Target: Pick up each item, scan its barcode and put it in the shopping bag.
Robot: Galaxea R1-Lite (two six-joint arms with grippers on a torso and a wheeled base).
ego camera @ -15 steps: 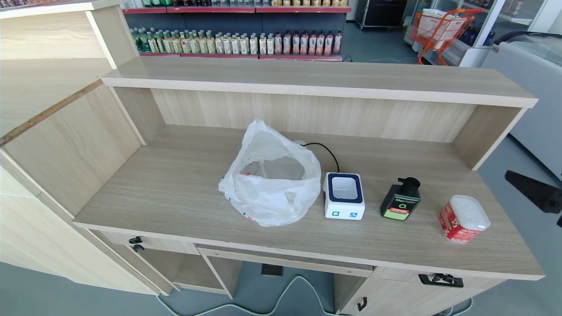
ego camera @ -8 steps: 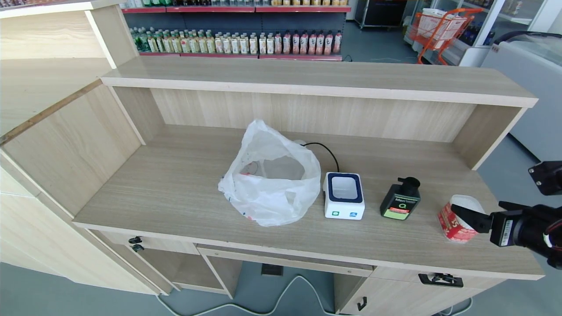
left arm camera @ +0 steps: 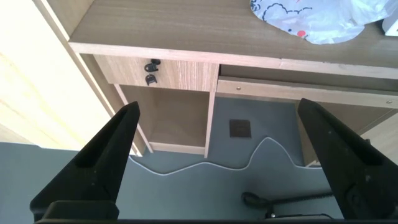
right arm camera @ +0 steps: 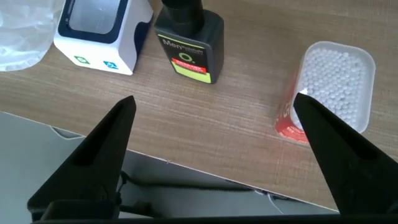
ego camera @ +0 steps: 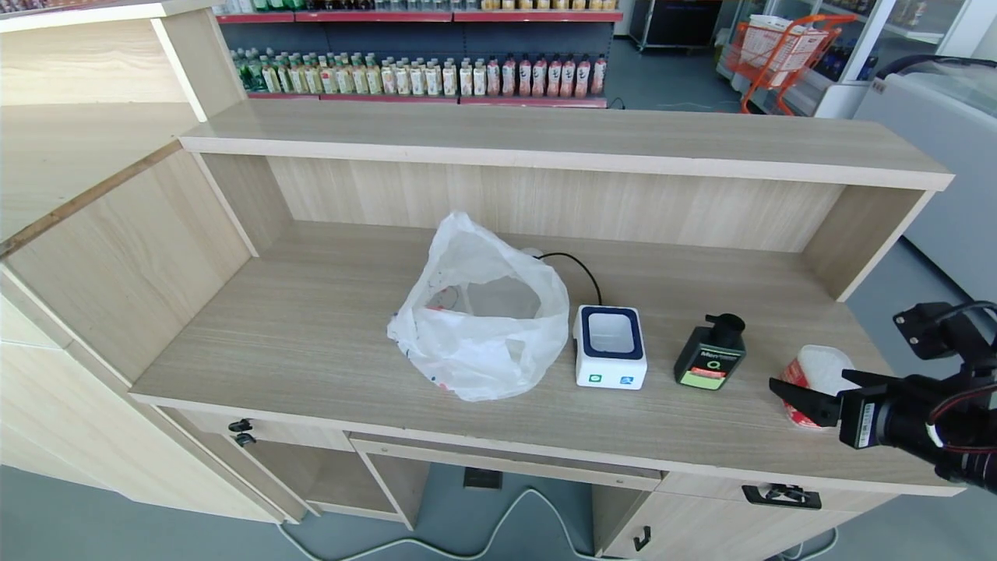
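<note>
On the wooden counter [ego camera: 311, 327] a white plastic shopping bag [ego camera: 479, 319] stands open, with a white-and-blue barcode scanner [ego camera: 611, 347] just to its right. Further right sit a black pump bottle [ego camera: 710, 354] and a red tub with a white top [ego camera: 818, 372]. My right gripper [ego camera: 810, 382] hangs open at the counter's front right, close by the tub. In the right wrist view its fingers [right arm camera: 214, 102] spread wide above bare wood between the bottle [right arm camera: 189, 46] and the tub [right arm camera: 336, 87]. My left gripper [left arm camera: 219, 109] is open and holds nothing, low before the counter's front edge.
A raised back shelf [ego camera: 561, 140] and side walls enclose the counter. The scanner's black cable [ego camera: 580, 273] runs behind the bag. Drawers and an open knee space [left arm camera: 180, 118] lie beneath the counter front, with a white cord [left arm camera: 205, 165] on the floor.
My right arm has come in from the right edge and moved left, until its open gripper is beside the red tub. The items on the counter have not moved.
</note>
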